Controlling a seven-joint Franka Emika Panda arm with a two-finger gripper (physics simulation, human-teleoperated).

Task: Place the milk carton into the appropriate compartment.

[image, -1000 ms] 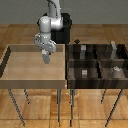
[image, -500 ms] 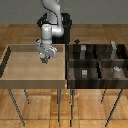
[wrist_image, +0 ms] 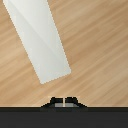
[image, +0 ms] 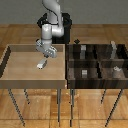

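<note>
The milk carton [image: 41, 63] is a small whitish box on the floor of the light wooden tray [image: 20, 70], in the tray's middle right part. In the wrist view it [wrist_image: 42, 40] shows as a long pale box lying aslant across the wood. My gripper [image: 46, 53] hangs above the carton, slightly to the exterior view's right of it, and is apart from it. In the wrist view my gripper [wrist_image: 64, 101] has its two fingertips close together with nothing between them. The carton lies beyond the tips.
A dark bin [image: 97, 61] with several compartments stands to the exterior view's right of the tray. Small pale grey blocks sit in it, one [image: 84, 73] in the near left compartment and one [image: 116, 70] in the near right. Both stand on thin legs.
The gripper has risen a little from the tray over the carton. The carton has moved.
</note>
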